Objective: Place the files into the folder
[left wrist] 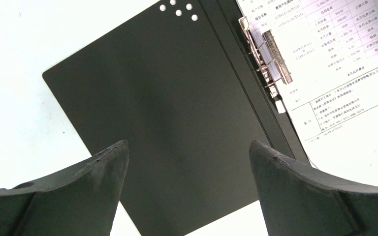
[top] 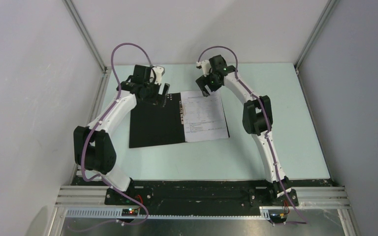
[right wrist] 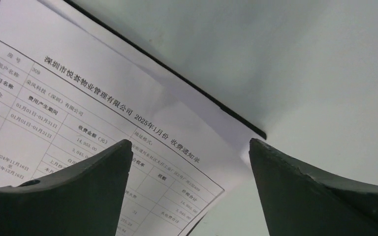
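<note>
The folder (top: pixel 155 123) lies open on the table, black inside facing up, with a metal clip (left wrist: pixel 270 54) along its spine. The files (top: pixel 204 117), white printed sheets, lie on the folder's right half, skewed and just inside its far edge. They also show in the left wrist view (left wrist: pixel 334 59) and the right wrist view (right wrist: pixel 78 113). My left gripper (top: pixel 163 94) is open and empty above the far edge of the left half (left wrist: pixel 167 113). My right gripper (top: pixel 205 88) is open and empty above the far corner of the files.
The pale green table (top: pixel 270 83) is enclosed by white walls with aluminium frame posts (top: pixel 86 34) at the back corners. A black base rail (top: pixel 197 194) runs along the near edge.
</note>
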Controlling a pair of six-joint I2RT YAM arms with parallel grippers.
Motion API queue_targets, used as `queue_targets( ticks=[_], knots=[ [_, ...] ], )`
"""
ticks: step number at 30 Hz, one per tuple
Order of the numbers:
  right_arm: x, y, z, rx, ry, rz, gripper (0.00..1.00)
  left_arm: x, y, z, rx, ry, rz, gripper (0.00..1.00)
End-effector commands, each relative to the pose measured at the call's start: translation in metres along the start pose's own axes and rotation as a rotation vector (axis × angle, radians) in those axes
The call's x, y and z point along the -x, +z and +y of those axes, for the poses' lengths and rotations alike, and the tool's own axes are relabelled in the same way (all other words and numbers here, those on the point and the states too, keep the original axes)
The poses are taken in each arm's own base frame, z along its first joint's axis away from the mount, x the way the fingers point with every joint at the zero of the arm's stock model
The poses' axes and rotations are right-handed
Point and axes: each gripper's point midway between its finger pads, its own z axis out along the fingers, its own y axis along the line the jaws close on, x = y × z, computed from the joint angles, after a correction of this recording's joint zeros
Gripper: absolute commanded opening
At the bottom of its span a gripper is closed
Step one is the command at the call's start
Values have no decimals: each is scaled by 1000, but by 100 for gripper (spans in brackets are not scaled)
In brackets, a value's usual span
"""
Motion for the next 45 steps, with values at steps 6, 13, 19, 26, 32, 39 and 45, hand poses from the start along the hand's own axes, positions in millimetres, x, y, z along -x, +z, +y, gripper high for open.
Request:
queue_targets(
  ticks=[6, 13, 19, 26, 32, 39, 45],
  knots=[
    [84, -78, -26, -119, -10, -230, 99, 26, -17, 24, 121, 11, -71, 99],
    [90, -146, 11, 45, -75, -343, 98, 36, -26, 32, 90, -116, -118, 98],
    [68, -163, 77, 300, 39, -278, 55, 64, 3, -14, -194, -241, -133, 89],
    [7, -120, 111, 442, 272, -40, 0, 81, 71, -37, -353, -443, -47, 81],
    [-30, -94, 129, 551, 364, 98, 0, 80, 119, -55, -487, -512, 3, 66],
    [-60, -69, 130, 550, 446, 177, 0, 47, 146, -65, -525, -570, 82, 67],
    [-82, -55, 131, 542, 534, 245, 0, 42, 159, -64, -517, -574, 84, 68]
  ],
)
